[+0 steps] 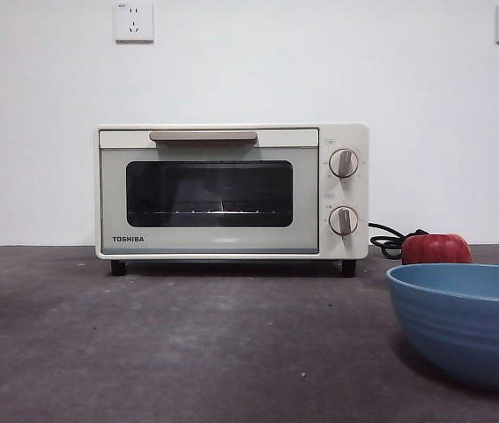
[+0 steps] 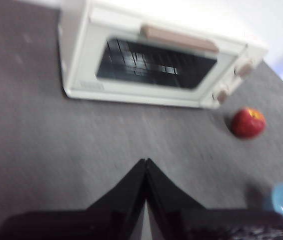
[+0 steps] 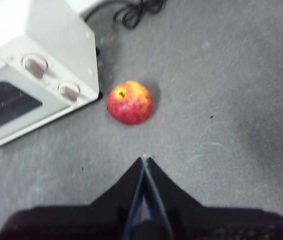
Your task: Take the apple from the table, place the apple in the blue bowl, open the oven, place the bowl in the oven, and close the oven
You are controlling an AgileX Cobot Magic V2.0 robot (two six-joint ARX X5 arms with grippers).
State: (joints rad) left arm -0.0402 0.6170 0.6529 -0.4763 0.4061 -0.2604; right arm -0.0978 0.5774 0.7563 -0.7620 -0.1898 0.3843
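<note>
On the counter beside the closed Toshiba toaster oven, I see the apple below my clenched, empty right end effector.

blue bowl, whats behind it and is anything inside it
Behind the blue bowl sits the apple on the table, its lower part hidden by the rim. The bowl's inside cannot be seen from this low front view.
</note>
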